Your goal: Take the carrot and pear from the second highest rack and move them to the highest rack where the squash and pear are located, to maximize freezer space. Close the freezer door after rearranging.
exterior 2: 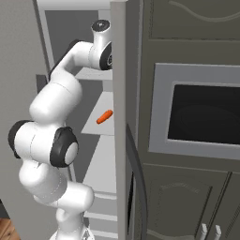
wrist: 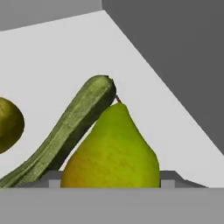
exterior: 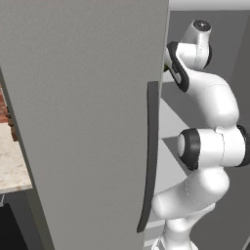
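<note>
Jaws of my gripper [wrist: 109, 185] stand wide, one tip on each side of a pear [wrist: 112, 151] on the highest rack [wrist: 65, 57]; whether the tips touch its skin I cannot tell, so I do not call it held.

From left to right in the hand view: a second pear [wrist: 8, 124] at the left edge, then the squash [wrist: 65, 131], which lies slanted and leans with its upper end against the neck of the near pear, then this pear itself.

The pear looks firm, smooth and rounded, so I judge it will slip if I pinch near the narrow neck. Better to take it across the widest part of the belly, with gentle force, because the skin can bruise.

In the right base view the carrot [exterior 2: 104, 116] lies alone on the rack below. It seems light, stiff and thin. I would grip it across the middle, not along its length, since the taper can let it slide out.
</note>
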